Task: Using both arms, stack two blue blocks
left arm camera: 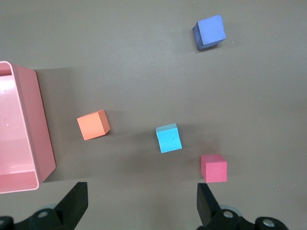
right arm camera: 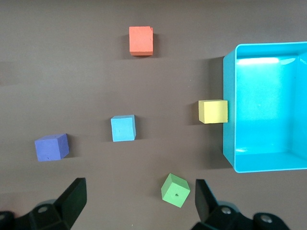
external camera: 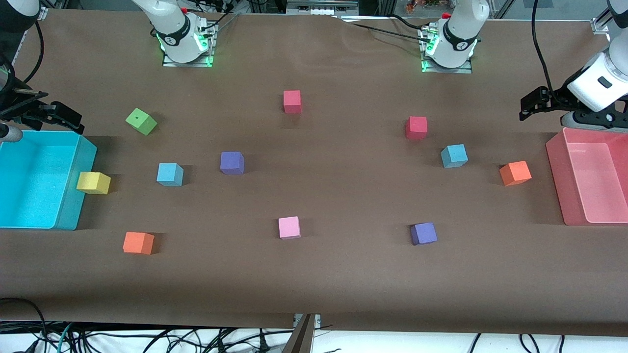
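Two sky-blue blocks lie apart on the brown table. One blue block (external camera: 170, 174) is toward the right arm's end and also shows in the right wrist view (right arm camera: 123, 128). The other blue block (external camera: 454, 156) is toward the left arm's end and shows in the left wrist view (left arm camera: 169, 138). My left gripper (external camera: 536, 104) (left arm camera: 141, 194) hangs open and empty in the air by the pink bin's edge. My right gripper (external camera: 56, 115) (right arm camera: 140, 189) hangs open and empty above the cyan bin's edge. Neither gripper touches a block.
A cyan bin (external camera: 73, 196) stands at the right arm's end with a yellow cube (external camera: 93, 183) against it. A pink bin (external camera: 554, 171) stands at the left arm's end. Green (external camera: 141, 121), purple (external camera: 232, 163), orange (external camera: 515, 173), red (external camera: 416, 127) and pink (external camera: 289, 227) cubes are scattered about.
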You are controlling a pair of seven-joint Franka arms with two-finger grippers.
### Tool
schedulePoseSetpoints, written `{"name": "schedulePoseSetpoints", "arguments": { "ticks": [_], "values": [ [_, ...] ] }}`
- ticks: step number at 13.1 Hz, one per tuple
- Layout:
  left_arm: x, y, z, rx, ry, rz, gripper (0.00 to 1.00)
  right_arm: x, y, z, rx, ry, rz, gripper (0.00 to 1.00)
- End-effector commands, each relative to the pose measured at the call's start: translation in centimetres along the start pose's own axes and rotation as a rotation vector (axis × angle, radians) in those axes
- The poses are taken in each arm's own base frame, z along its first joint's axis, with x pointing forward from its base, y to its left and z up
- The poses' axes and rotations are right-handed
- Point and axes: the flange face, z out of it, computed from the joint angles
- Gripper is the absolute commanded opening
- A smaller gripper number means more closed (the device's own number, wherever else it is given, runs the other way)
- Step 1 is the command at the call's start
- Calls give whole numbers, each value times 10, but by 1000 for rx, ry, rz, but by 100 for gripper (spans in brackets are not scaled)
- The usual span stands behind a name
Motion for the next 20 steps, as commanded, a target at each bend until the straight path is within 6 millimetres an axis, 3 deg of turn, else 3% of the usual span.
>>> {"name": "schedulePoseSetpoints", "arguments": {
  "ticks": [1,20],
  "values": [
    [-2,0,-8,-11,-2,-8,100,-1,0,-2,9,-6,-5,100],
    [-2,0,-8,-7,-2,-7,100,-3,-2,-2,8,-26,-11,100]
  ]
}}
